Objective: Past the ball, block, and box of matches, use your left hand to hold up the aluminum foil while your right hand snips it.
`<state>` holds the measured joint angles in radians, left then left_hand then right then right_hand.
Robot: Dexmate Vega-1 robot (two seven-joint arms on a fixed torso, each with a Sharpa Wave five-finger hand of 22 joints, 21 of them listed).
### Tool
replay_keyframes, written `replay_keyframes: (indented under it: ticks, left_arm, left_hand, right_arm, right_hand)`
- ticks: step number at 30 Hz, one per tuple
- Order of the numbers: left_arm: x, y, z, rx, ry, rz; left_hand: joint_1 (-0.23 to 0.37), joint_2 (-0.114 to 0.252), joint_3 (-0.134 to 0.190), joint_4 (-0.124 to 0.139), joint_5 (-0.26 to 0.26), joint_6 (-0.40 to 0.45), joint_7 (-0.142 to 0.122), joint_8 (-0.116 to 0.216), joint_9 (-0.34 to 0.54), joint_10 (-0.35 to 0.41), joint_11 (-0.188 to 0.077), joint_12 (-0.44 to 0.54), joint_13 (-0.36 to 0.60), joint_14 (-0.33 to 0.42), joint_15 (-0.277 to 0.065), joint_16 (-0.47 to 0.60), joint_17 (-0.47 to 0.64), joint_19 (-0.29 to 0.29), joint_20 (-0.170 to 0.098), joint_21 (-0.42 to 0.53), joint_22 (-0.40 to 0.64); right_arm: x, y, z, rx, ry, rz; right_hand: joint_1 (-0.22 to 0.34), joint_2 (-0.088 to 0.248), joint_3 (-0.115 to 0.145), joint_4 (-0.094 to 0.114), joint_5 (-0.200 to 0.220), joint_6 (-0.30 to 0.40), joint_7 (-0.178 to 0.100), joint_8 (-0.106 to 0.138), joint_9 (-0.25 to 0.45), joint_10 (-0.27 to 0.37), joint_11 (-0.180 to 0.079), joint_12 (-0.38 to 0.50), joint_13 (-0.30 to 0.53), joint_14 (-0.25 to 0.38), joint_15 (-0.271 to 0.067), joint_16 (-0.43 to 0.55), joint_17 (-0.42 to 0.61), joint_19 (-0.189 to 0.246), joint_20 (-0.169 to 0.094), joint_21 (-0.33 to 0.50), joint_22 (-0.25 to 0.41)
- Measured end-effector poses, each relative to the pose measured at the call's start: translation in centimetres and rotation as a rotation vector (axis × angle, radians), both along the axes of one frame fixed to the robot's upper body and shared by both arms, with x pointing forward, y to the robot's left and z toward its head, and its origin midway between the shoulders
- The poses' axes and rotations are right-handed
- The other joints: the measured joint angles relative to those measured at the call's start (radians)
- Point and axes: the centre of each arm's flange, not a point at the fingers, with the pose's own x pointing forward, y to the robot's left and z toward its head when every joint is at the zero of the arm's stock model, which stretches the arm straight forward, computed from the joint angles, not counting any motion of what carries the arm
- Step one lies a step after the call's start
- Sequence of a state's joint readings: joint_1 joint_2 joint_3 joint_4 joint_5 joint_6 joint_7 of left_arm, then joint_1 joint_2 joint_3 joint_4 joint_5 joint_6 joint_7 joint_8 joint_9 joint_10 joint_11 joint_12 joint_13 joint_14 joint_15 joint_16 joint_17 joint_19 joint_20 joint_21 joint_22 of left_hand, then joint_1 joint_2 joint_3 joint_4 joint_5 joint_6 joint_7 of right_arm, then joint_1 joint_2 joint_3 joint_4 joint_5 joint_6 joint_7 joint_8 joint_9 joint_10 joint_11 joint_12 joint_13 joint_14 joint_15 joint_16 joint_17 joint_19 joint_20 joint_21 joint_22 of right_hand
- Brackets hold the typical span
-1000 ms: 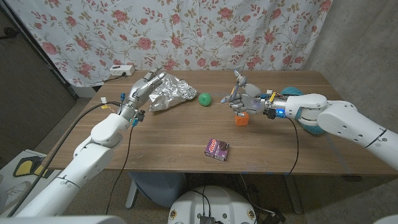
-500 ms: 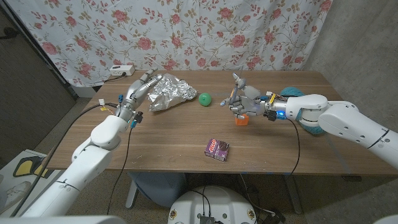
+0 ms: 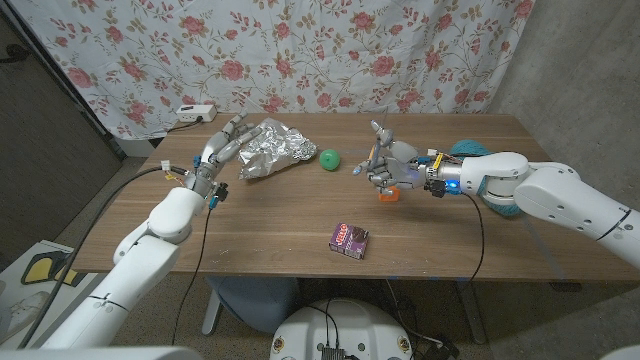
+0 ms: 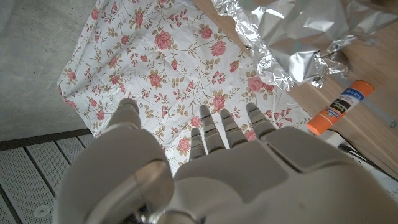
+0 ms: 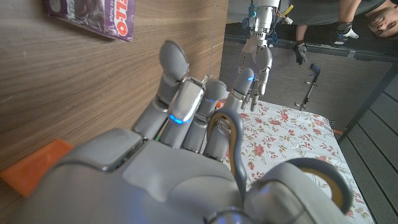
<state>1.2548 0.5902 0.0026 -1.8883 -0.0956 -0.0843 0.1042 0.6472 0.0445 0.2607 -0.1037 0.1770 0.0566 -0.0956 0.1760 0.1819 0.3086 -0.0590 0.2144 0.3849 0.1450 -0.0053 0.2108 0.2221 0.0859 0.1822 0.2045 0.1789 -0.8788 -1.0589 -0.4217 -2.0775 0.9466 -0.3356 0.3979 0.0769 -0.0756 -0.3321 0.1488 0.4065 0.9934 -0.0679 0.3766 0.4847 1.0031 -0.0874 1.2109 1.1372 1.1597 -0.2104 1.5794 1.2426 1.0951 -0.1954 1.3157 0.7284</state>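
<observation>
Fingers (image 4: 214,127) of the left hand (image 3: 222,143) spread apart, holding nothing, tips reaching toward the near edge of the aluminum foil (image 3: 275,148) but apart from it as far as the head view tells. Foil crumpled, lying on the table (image 3: 270,225) at the far left, just beyond the hand, with a glue stick (image 4: 341,107) beside it in the left wrist view.

Fingers (image 5: 177,93) of the right hand (image 3: 388,160) curled through the grey loops of the scissors (image 5: 231,134), gripping them; cannot tell whether the blades stand apart. Hovering over the orange block (image 3: 388,192), with the green ball (image 3: 330,158) between it and the foil, and the box of matches (image 3: 349,239) nearer the front edge.

Judged step: reaching for the foil, nothing lifted yet. Next, probably: close on the foil's edge and raise it off the wood, then carry the scissors past the ball to the free side. Needs a firm pinch on thin, slippery sheet, and blades lined up with a raised edge.
</observation>
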Motion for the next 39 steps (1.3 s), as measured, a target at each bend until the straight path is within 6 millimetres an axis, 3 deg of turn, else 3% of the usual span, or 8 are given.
replay_keyframes:
  ticks: [11,17,21,28,39]
  left_arm:
    - [0.7,0.8,0.5,0.073,0.035,0.100]
    - [1.2,1.1,1.1,0.120,0.062,0.148]
    - [1.7,1.2,1.4,0.154,0.090,0.182]
    - [2.2,1.3,1.5,0.195,0.126,0.222]
    - [2.6,1.6,1.8,0.246,0.174,0.273]
  left_hand:
    - [-0.010,-0.010,-0.003,-0.011,0.000,-0.057,0.013,0.000,0.000,-0.062,0.041,-0.015,-0.014,-0.033,0.011,-0.018,-0.011,0.004,-0.004,0.000,0.000]
    - [-0.022,-0.022,-0.007,-0.015,0.000,-0.062,0.008,0.006,0.000,-0.164,0.028,-0.031,-0.032,-0.092,0.034,-0.030,-0.018,-0.017,0.009,-0.007,0.000]
    - [-0.028,-0.021,-0.007,-0.015,0.000,-0.073,0.008,0.006,0.000,-0.193,0.043,-0.031,-0.041,-0.122,0.043,-0.030,-0.018,-0.031,0.012,-0.013,0.000]
    - [-0.036,-0.027,-0.011,-0.019,0.000,-0.071,0.010,0.006,0.000,-0.198,0.048,-0.031,-0.046,-0.131,0.041,-0.030,-0.022,-0.031,0.012,-0.013,0.000]
    - [-0.049,-0.033,-0.014,-0.016,0.000,-0.059,0.022,0.014,0.000,-0.198,0.048,-0.018,-0.051,-0.131,0.041,-0.030,-0.022,-0.042,0.013,-0.013,0.000]
  right_arm:
    - [-0.3,0.2,-0.1,-0.047,0.008,-0.002]
    - [-0.6,0.3,-0.2,-0.078,0.010,-0.003]
    - [-0.7,0.3,-0.2,-0.096,0.011,-0.003]
    - [-0.9,0.5,-0.2,-0.119,0.017,0.001]
    - [-1.0,1.2,-0.3,-0.156,0.016,0.026]
  right_hand:
    - [0.005,-0.005,-0.003,-0.003,0.000,0.000,0.000,-0.011,0.005,0.000,0.000,-0.004,0.004,-0.002,0.002,0.000,0.000,0.003,-0.003,-0.023,-0.001]
    - [-0.001,-0.027,-0.011,-0.003,0.000,0.000,0.000,-0.031,-0.007,-0.009,0.009,-0.024,-0.011,-0.024,0.005,0.000,0.000,0.002,-0.003,-0.050,-0.023]
    - [-0.015,-0.044,-0.012,-0.002,0.000,0.000,0.000,-0.050,-0.019,-0.022,0.021,-0.039,-0.026,-0.037,0.005,0.000,0.000,-0.016,0.000,-0.066,-0.040]
    - [-0.045,-0.061,-0.016,0.002,0.007,-0.005,0.005,-0.087,-0.045,-0.032,0.036,-0.082,-0.081,-0.074,0.015,-0.004,0.000,-0.026,0.011,-0.089,-0.075]
    - [-0.060,-0.065,-0.018,0.005,0.015,-0.006,0.006,-0.104,-0.058,-0.031,0.037,-0.094,-0.107,-0.091,0.026,-0.004,0.000,-0.032,0.017,-0.089,-0.075]
